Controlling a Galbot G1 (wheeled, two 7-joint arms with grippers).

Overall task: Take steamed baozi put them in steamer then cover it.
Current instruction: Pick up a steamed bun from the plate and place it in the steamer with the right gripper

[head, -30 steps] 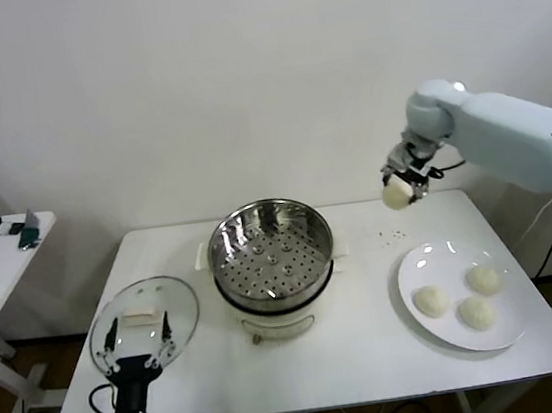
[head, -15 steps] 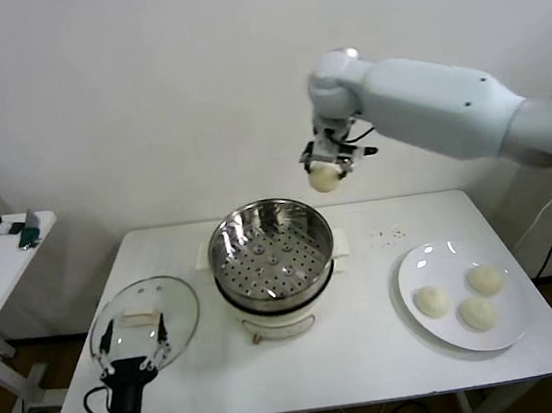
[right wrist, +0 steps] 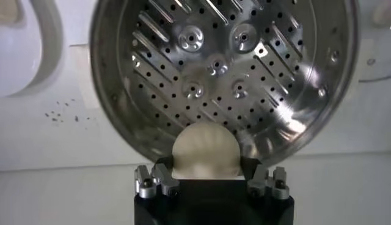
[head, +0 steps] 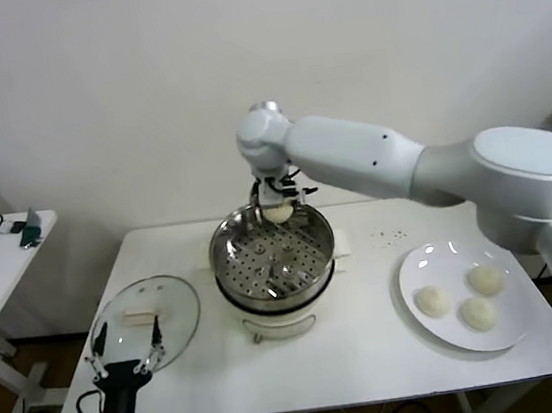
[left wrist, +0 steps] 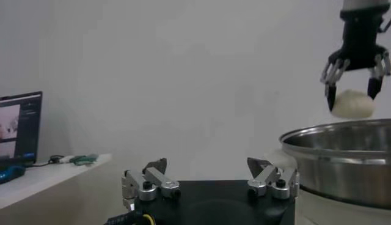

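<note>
Over the white table point(head: 374, 351), right fingers point(head: 276, 198) grip a baozi point(head: 278, 212); left fingers point(head: 122, 344) spread wide.

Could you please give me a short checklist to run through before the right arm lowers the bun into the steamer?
1. Right gripper shut on the baozi: ok.
2. Baozi over the steamer, near its far rim: ok.
3. Perforated tray free of other buns: ok.
4. Cover off the steamer, lying on the table: ok.
5. Left gripper open and away from the steamer, by the cover: ok.
6. Three buns waiting on the plate: ok.
</note>
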